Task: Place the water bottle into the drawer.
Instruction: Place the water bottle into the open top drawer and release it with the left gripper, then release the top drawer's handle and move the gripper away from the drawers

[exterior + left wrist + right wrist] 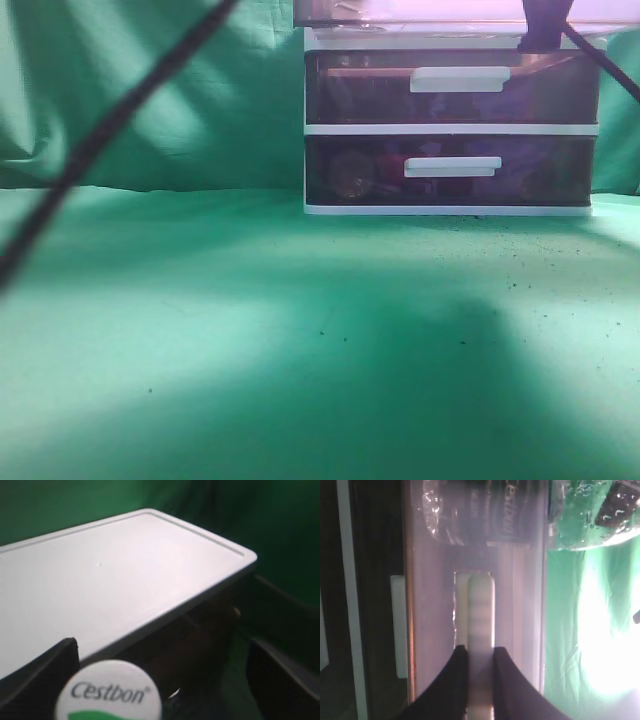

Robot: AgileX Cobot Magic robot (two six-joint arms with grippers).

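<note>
The drawer (pixel 430 12) is the top one of the chest and is pulled out, at the exterior view's upper edge. My right gripper (pixel 481 652) is shut on its white bar handle (pixel 481 605); it shows as a dark shape in the exterior view (pixel 545 30). The water bottle (pixel 107 692) shows its white "Cestbon" cap between the fingers of my left gripper (pixel 164 642), which holds it beside the chest's white top. In the right wrist view the bottle (pixel 465 515) shows through the drawer's see-through front (pixel 430 630) and reaches past the rim.
The middle drawer (pixel 380 90) and the lowest drawer (pixel 540 170) are shut. The chest's white top (pixel 115 575) fills the left wrist view. Green cloth (pixel 300 330) covers the table and backdrop. A dark cable (pixel 110 125) crosses the left.
</note>
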